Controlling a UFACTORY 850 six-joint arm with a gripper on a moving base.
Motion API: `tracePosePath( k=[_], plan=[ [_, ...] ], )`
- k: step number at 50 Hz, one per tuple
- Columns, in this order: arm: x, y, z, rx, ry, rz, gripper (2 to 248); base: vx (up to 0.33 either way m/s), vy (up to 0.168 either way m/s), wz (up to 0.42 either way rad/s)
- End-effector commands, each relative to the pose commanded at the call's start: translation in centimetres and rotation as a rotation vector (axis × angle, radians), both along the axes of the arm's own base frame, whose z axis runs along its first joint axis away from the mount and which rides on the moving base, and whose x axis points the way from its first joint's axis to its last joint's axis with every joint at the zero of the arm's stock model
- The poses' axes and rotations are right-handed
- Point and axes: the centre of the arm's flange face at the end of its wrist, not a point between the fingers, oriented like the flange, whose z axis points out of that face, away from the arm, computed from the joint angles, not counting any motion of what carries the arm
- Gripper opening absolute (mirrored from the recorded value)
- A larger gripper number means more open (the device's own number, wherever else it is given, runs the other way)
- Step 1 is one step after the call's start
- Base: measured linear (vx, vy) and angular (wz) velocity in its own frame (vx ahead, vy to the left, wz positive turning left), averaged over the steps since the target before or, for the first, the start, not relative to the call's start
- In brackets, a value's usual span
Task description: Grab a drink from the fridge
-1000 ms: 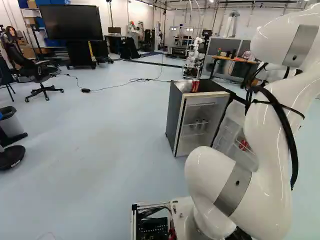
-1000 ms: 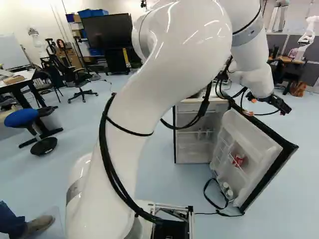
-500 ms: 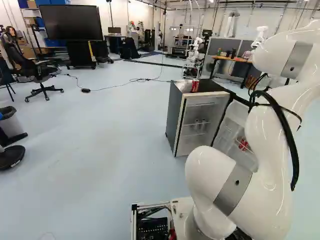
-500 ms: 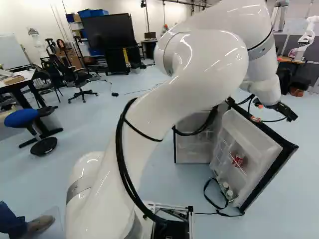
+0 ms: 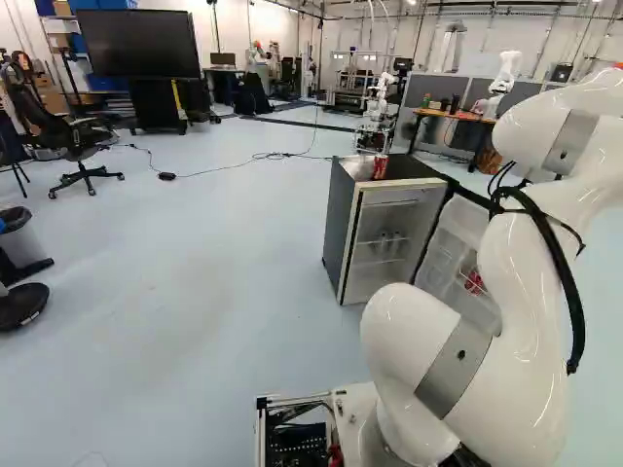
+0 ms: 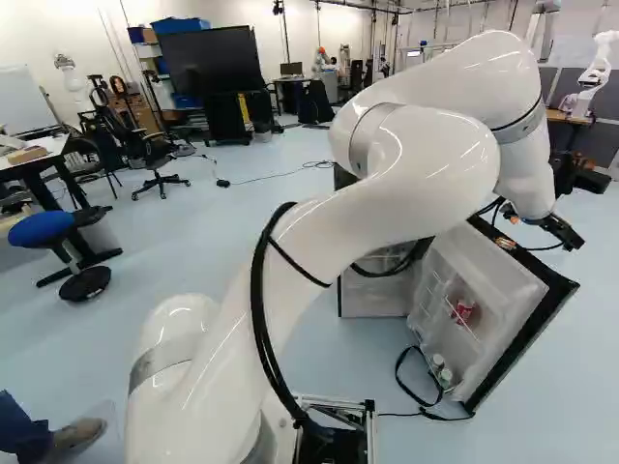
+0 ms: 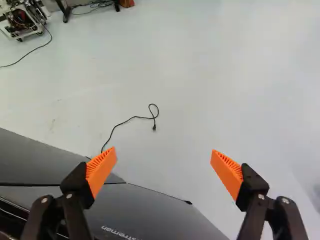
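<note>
The jaws stand wide apart, their orange pads [image 7: 100, 171] facing each other across open air. The black gripper [image 6: 577, 242] hangs just beyond the fridge door [image 6: 523, 285], at two o'clock from the red can [image 6: 463, 311] in the right base view. Ahead of the jaws, near twelve o'clock in the wrist view, a thin black cable [image 7: 133, 117] curls on the pale floor [image 7: 220, 80]. The door's grey outer side spreads from about nine to six o'clock of the jaws; whether a finger touches it I cannot tell.

The fridge door is swung open, and the red can sits in its rack. At seven o'clock from that can, in the right base view, pale-capped containers [image 6: 439, 363] stand low in the door. The fridge [image 5: 336, 229] holds small upright containers [image 5: 385, 241] on a shelf, too small to name. On its top, at eleven o'clock from the door's can in the left base view, stands a second red can [image 5: 380, 166], with a silvery item [image 5: 356, 168] just beside it. The white arm [image 6: 348, 227] reaches toward one o'clock in the right base view. Farther out in the left base view, a counter [image 5: 446, 114] stands at two o'clock and a black office chair [image 5: 74, 141] at ten.
</note>
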Motion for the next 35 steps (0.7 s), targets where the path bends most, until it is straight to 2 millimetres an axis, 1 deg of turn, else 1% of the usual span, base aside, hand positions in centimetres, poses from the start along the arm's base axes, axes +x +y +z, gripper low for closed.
tracePosePath(
  k=[11,35],
  plan=[
    [-0.2,0.2,-1.0,0.060,0.038,0.001,247,0.000,0.000,0.000],
    [-0.7,1.1,-1.9,0.179,0.112,0.005,247,0.000,0.000,0.000]
  ],
)
